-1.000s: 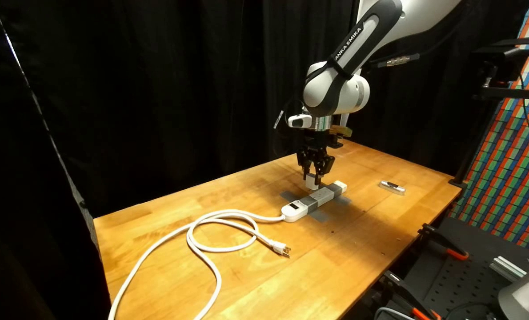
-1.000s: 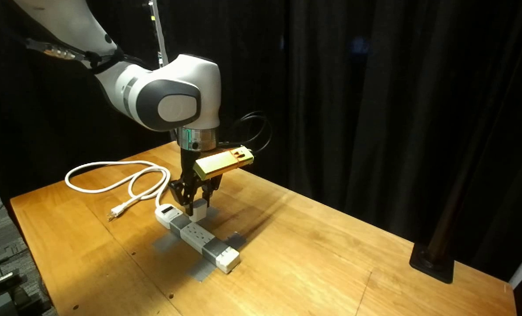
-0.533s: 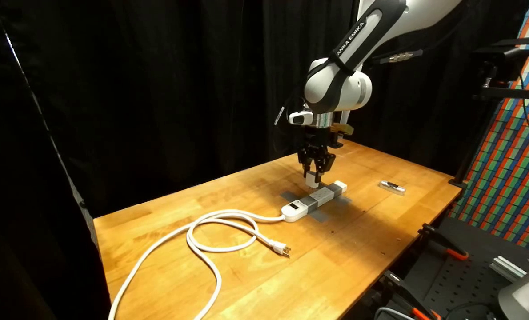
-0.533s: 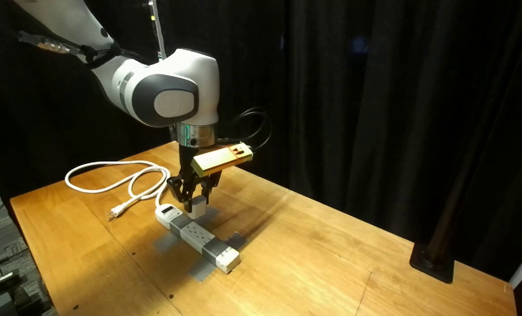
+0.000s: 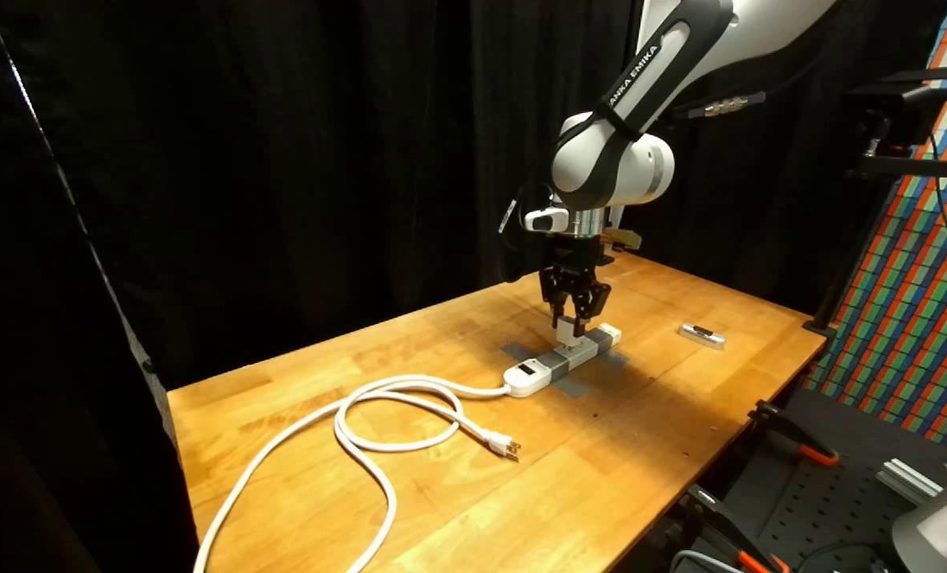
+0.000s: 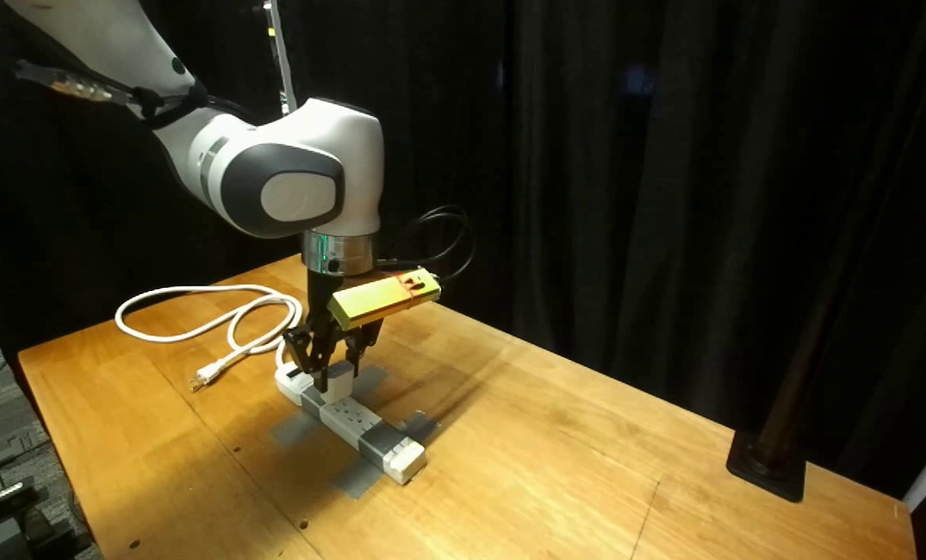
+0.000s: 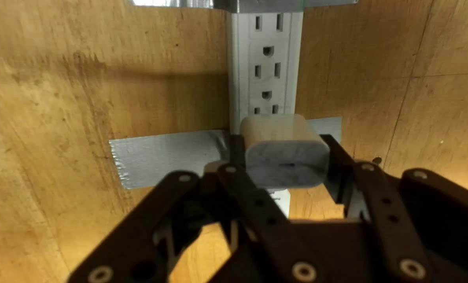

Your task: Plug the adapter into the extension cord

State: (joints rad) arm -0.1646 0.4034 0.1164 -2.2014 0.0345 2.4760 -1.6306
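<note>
There were one white boxy adapter [image 7: 286,153], one long white rectangular extension cord [image 7: 266,65], two grey tape bands [image 7: 169,157], two orange-and-black clamps [image 5: 722,524] and one wooden desk [image 6: 548,443].

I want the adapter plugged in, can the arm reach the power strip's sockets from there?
Probably yes: the pincer holds the adapter over the power strip, and the sockets showing past it look uncovered.

We see the small, white, blocky, round-edged plastic adapter [image 7: 285,155] upright over the long, rectangular white plastic extension cord [image 7: 271,80], towards the strip's cabled end; in the wrist view it hides part of the dark slotted sockets [image 7: 267,51]. We cannot tell whether the two touch. The strip lies flat, its thick white looping cable [image 6: 198,288] ending in a white metal-pronged plug [image 5: 499,442].
</note>
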